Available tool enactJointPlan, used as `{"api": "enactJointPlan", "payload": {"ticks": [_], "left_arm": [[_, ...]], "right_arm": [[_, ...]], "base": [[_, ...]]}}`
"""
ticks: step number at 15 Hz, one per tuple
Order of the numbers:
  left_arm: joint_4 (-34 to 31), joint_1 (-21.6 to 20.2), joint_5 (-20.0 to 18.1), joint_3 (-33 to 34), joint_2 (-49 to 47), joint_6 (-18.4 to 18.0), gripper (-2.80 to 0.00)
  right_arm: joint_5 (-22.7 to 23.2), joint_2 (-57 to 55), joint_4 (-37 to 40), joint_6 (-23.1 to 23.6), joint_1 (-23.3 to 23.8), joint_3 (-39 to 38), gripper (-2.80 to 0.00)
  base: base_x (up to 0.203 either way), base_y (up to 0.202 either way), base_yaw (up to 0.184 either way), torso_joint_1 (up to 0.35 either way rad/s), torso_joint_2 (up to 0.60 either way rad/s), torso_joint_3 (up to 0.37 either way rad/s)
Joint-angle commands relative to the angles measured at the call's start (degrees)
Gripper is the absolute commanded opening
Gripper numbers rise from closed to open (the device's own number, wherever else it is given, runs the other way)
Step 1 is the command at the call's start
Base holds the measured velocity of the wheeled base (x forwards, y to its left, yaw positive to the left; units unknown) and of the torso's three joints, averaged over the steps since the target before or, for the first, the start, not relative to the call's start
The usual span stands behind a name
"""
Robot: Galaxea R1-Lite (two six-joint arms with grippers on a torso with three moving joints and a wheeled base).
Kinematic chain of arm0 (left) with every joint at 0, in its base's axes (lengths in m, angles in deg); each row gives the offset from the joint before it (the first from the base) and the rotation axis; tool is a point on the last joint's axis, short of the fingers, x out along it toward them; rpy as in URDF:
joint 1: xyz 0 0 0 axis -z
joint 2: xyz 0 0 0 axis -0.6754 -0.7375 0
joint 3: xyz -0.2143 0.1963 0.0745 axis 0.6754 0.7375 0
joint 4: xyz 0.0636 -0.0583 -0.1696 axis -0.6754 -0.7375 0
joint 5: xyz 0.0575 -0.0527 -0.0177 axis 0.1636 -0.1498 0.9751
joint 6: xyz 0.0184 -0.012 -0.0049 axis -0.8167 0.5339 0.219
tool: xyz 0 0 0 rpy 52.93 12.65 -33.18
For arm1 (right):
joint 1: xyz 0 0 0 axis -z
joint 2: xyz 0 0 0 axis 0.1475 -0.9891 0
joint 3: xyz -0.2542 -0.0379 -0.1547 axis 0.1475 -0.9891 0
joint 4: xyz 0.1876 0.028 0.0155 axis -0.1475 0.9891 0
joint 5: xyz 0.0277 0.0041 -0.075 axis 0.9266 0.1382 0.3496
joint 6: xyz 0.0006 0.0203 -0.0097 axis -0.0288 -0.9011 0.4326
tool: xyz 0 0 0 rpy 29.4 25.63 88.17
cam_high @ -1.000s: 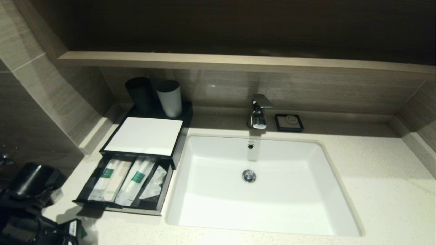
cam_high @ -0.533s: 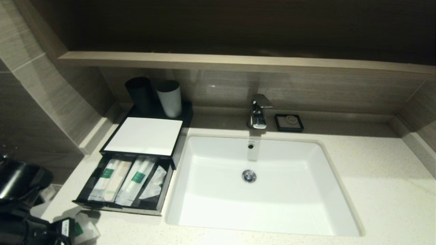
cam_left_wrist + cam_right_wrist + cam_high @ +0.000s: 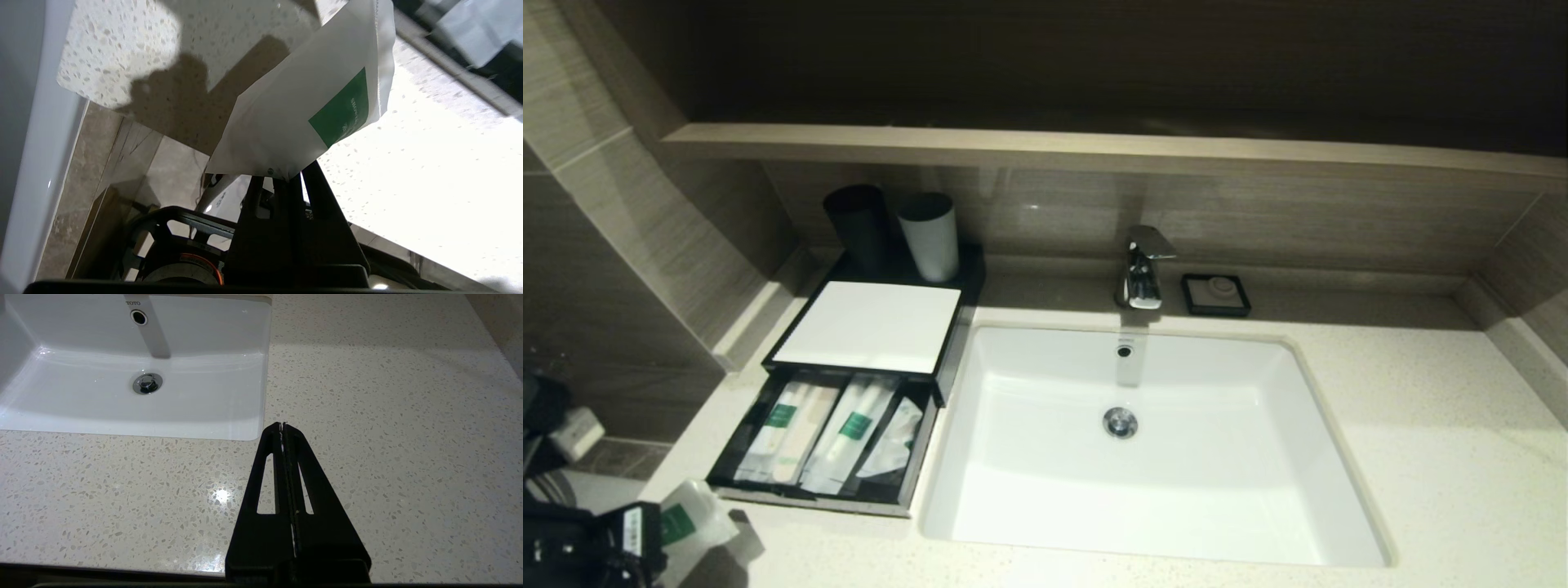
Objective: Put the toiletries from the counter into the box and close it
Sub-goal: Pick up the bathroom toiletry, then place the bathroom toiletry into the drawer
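Note:
My left gripper (image 3: 645, 531) is shut on the corner of a small white packet with a green square label (image 3: 685, 518). It holds the packet just above the front left corner of the speckled counter (image 3: 1421, 425), in front of the box. The left wrist view shows the packet (image 3: 302, 110) pinched at the gripper's tips (image 3: 286, 177). The black box (image 3: 870, 325) has its front drawer (image 3: 752, 490) pulled out. Two long sachets (image 3: 788, 425) (image 3: 849, 429) and a clear packet (image 3: 892, 437) lie in it. My right gripper (image 3: 282, 425) is shut and empty above the counter right of the basin.
The white basin (image 3: 1143, 506) with its tap (image 3: 1143, 269) sits right of the box. A black cup (image 3: 859, 224) and a white cup (image 3: 929, 233) stand on the back of the box. A small black soap dish (image 3: 1216, 294) is by the tap. A wood-look ledge (image 3: 1094, 151) runs along the back.
My left arm has moved up, mostly out of the head view. The packet in the left gripper has risen off the counter.

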Motion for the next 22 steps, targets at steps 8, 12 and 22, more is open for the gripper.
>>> {"api": "enactJointPlan", "payload": {"ticks": [8, 12, 22], "left_arm": [[-1.1, 5.0, 0.0, -11.6, -6.7, 0.0, -2.8], [-1.1, 9.2, 0.2, -16.1, -13.4, 0.0, -2.8], [-1.3, 15.5, 0.5, -21.5, -22.2, 0.2, -2.8]], "right_arm": [[0.0, 0.0, 0.0, 0.0, 0.0, 0.0, -2.8], [0.0, 0.0, 0.0, 0.0, 0.0, 0.0, -2.8], [0.0, 0.0, 0.0, 0.0, 0.0, 0.0, -2.8]], "base": [[0.0, 0.0, 0.0, 0.0, 0.0, 0.0], [0.0, 0.0, 0.0, 0.0, 0.0, 0.0], [0.0, 0.0, 0.0, 0.0, 0.0, 0.0]]}}
